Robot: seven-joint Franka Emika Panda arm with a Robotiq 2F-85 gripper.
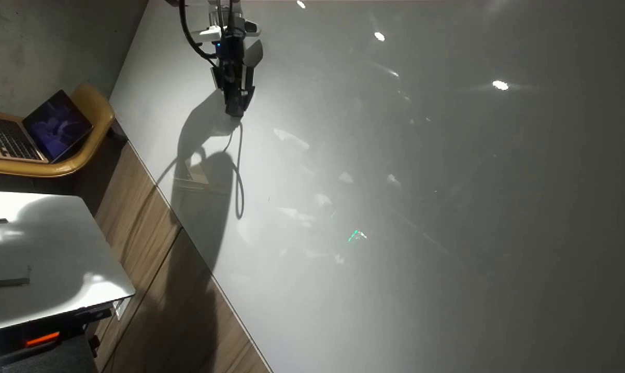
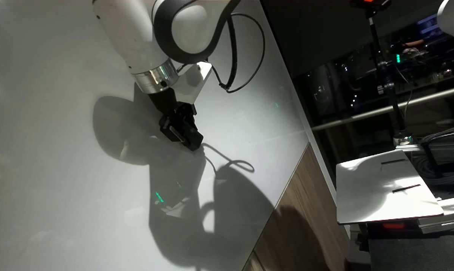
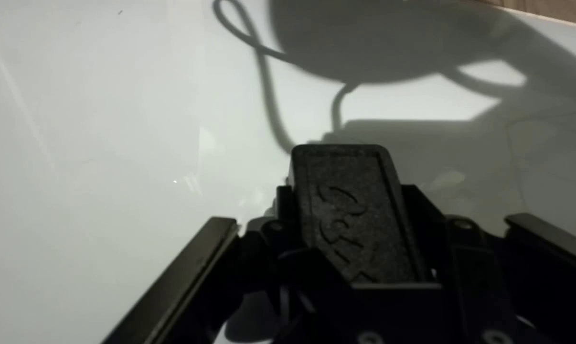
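My gripper is shut on a dark grey block with raised edges and curved lettering pressed into its face. One finger presses against each long side; the lower end of the block is hidden behind the gripper's black body. In both exterior views the gripper points down over a glossy white surface, with the block dark and hard to tell from the fingers. Whether the block's tip touches that surface, I cannot tell. Shadows of arm and cable fall around it.
Wood panelling borders the white surface along one edge. Beyond it stand a pale slotted board and a tan chair with an open laptop. A black stand rises behind the board in an exterior view.
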